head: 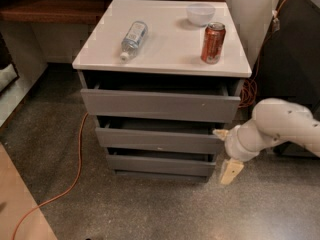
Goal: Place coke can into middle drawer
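Coke can (213, 43): upright on the white counter (165, 54), right of centre in the upper frame, near the counter's right edge. Nothing is touching it. A small white bowl (200, 14) sits just behind it, apart from it.

Water bottle (133, 39): lying on its side on the counter's left half, cap toward the front edge, well apart from the can.

Three grey drawer fronts are stacked under the counter.
- Top drawer (160, 105): widest, with a dark gap above it.
- Middle drawer (159, 140): frame centre, with a dark slit along its upper edge. It looks to be out only slightly.
- Bottom drawer (161, 165): narrowest.

Gripper (223, 156): lower right of the frame, low beside the right end of the middle and bottom drawers, well below the can. One pale finger (231, 171) points at the floor. A second tip shows near the middle drawer's right corner. They appear spread apart with nothing between them, though the angle is poor. The white arm (280, 126) enters from the right edge.

An orange cable (75, 174) runs across the speckled floor at lower left.
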Controlling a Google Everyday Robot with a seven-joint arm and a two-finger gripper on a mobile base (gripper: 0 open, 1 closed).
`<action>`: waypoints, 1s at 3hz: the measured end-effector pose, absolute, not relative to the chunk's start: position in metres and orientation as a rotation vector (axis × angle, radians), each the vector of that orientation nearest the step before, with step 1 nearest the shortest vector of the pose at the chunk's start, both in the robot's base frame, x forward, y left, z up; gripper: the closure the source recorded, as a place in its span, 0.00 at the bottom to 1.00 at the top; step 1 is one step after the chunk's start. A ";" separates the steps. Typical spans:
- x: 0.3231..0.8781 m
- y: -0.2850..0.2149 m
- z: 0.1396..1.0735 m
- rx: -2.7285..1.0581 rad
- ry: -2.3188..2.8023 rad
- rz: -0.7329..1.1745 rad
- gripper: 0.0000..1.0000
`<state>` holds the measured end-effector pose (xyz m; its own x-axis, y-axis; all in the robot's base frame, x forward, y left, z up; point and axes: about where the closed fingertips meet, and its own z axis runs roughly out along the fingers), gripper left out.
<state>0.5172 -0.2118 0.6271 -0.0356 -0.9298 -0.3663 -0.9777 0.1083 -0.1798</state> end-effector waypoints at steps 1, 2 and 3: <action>0.524 -0.206 0.592 -1.852 1.987 0.157 0.00; 0.537 -0.201 0.568 -1.846 1.935 0.128 0.00; 0.540 -0.200 0.566 -1.839 1.930 0.121 0.00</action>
<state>0.5398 -0.1999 0.5662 0.0076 -0.9214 -0.3884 -0.9627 0.0983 -0.2521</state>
